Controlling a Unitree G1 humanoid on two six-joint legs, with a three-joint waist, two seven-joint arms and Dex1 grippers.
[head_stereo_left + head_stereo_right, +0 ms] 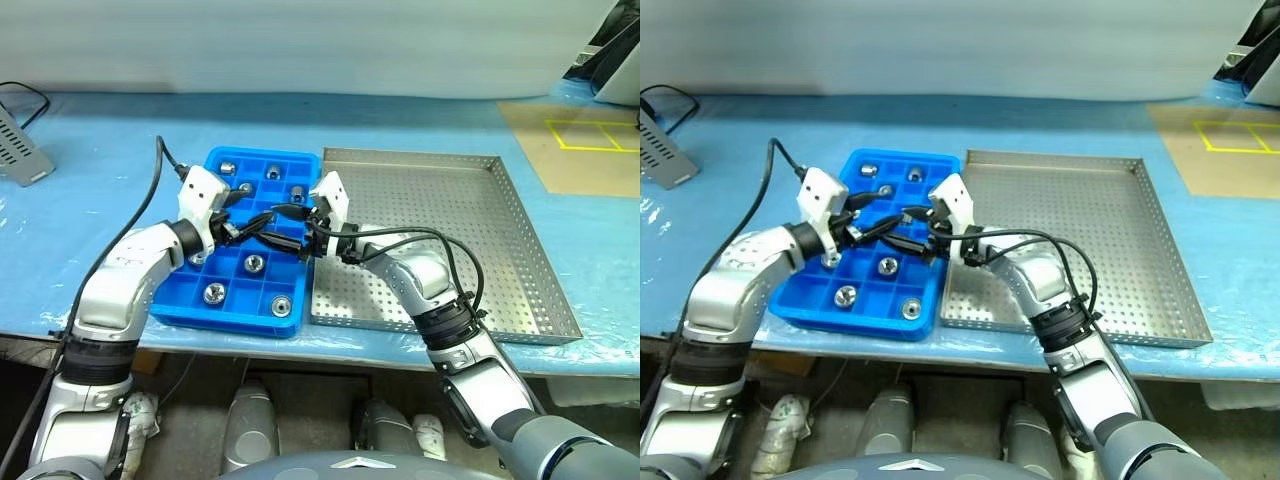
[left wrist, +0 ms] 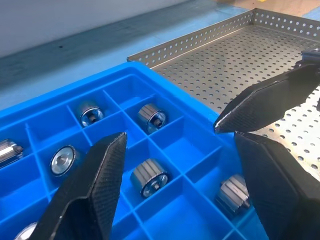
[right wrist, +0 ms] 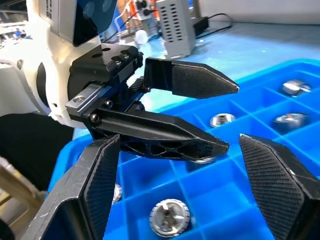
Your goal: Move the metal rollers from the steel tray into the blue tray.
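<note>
Both tools open over the blue tray, rollers already in its compartments.

Our left tool [image 1: 262, 228] and right tool [image 1: 285, 228] hang with fingers spread and empty, tips near each other above the blue tray [image 1: 225, 302]. The metal rollers [image 2: 150, 177] lie in separate compartments, some on their sides, some hole-up. The steel tray [image 1: 520, 250] sits touching alongside on our blue-covered desk [image 1: 90, 220], with a grey box [image 1: 20, 150] far left.

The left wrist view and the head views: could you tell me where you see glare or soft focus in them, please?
Left wrist view: the near black fingers look soft, while the metal rollers in the blue tray stay crisp, with small bright highlights. Left eye view: even overhead light, a mild sheen on the steel tray, soft shadows under both open grippers.
</note>
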